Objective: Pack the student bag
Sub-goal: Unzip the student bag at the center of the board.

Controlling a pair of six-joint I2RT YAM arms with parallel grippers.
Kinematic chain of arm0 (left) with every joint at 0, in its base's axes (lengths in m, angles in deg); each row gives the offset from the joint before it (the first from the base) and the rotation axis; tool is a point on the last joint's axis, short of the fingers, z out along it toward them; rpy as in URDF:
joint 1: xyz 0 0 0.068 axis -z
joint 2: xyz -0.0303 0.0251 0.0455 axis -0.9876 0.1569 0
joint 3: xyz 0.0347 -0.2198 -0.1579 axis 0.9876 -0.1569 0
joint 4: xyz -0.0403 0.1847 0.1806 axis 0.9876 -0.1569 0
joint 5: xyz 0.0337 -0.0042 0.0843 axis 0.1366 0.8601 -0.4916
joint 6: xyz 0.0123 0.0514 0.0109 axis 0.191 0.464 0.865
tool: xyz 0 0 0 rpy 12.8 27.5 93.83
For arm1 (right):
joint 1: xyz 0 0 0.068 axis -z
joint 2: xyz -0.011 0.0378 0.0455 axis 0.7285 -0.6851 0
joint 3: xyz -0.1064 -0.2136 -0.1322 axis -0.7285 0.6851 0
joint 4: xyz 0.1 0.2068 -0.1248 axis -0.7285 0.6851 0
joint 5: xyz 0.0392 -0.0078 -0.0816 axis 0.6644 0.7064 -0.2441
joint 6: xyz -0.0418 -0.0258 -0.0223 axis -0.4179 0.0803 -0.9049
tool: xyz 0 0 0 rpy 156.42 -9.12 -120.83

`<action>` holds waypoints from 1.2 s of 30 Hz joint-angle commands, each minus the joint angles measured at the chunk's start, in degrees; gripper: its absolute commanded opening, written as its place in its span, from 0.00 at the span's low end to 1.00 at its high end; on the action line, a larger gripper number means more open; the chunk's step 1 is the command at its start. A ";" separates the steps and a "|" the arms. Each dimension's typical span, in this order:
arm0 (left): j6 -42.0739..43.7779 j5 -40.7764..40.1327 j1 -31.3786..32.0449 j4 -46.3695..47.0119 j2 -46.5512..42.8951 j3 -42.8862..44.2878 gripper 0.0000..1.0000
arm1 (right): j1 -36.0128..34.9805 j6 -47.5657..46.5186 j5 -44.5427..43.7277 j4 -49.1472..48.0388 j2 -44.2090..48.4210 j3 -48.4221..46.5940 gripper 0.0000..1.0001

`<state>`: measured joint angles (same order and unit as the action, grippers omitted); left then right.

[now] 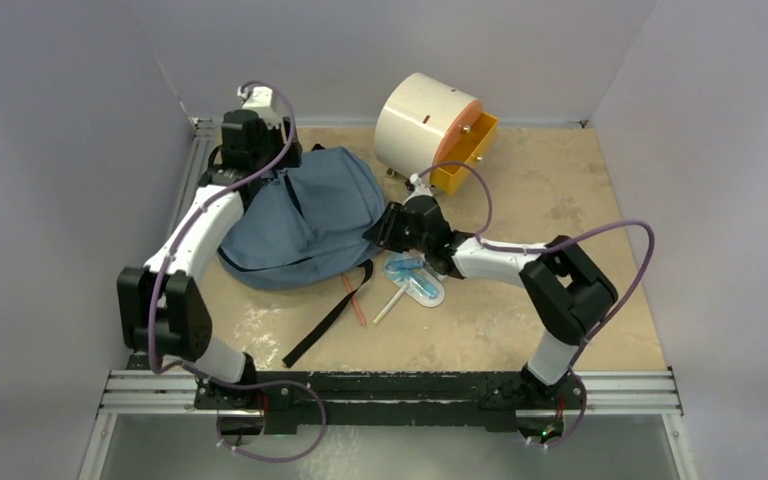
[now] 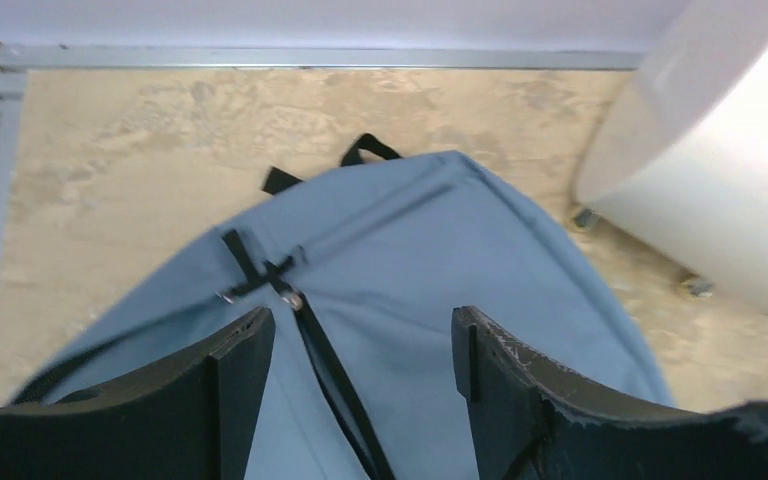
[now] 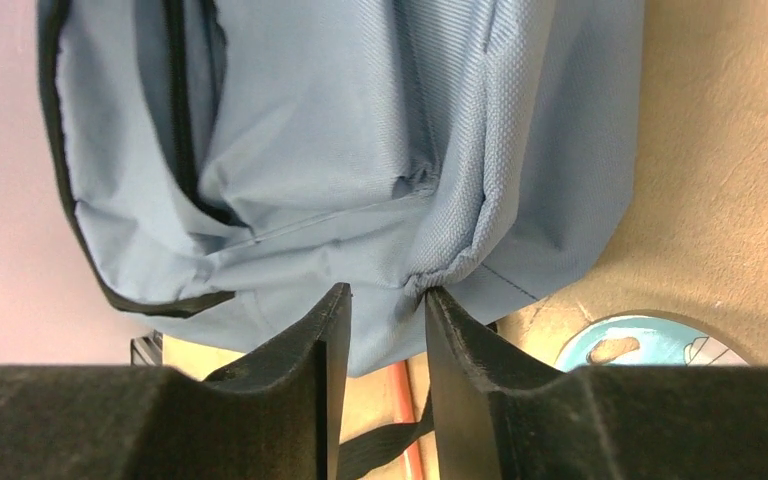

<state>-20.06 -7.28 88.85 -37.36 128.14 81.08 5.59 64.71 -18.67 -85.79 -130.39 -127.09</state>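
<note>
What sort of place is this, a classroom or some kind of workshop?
Probably a robot test bench, not a classroom: two white-and-black jointed arms bolted to a black metal rail, plain grey walls boxing in a beige tabletop, and a slate-blue fabric backpack on it.

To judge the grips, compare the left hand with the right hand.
The left hand stands wide open, the right hand only narrowly. The left hand hangs over the student bag at its zipper; the right hand sits at its edge, by a puckered fold. Both are black and face the bag.
</note>
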 commanded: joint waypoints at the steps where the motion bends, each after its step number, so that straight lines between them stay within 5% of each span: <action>1: -11.60 4.74 -0.23 -1.94 -7.11 -5.66 0.66 | 0.30 -2.97 -2.94 1.11 5.94 -0.24 0.37; 8: -17.56 5.12 -0.23 -3.96 -19.10 -15.18 0.68 | 0.27 -7.42 -13.19 9.32 11.95 -1.49 0.43; 17: -21.04 5.15 -0.23 -7.46 -27.01 -23.40 0.68 | 0.36 -13.86 -25.89 13.01 20.81 0.58 0.73; 26: -22.55 1.25 -0.23 -7.17 -22.98 -25.23 0.66 | 0.30 -21.24 -24.66 12.30 19.07 -3.24 0.87; 36: -28.38 -5.11 -0.50 -5.74 -15.60 -24.37 0.63 | 0.30 -21.05 -16.26 16.62 13.68 -10.22 0.84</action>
<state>-45.00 -10.01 88.79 -47.00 111.00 56.23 5.70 45.02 -39.52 -69.55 -116.64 -134.65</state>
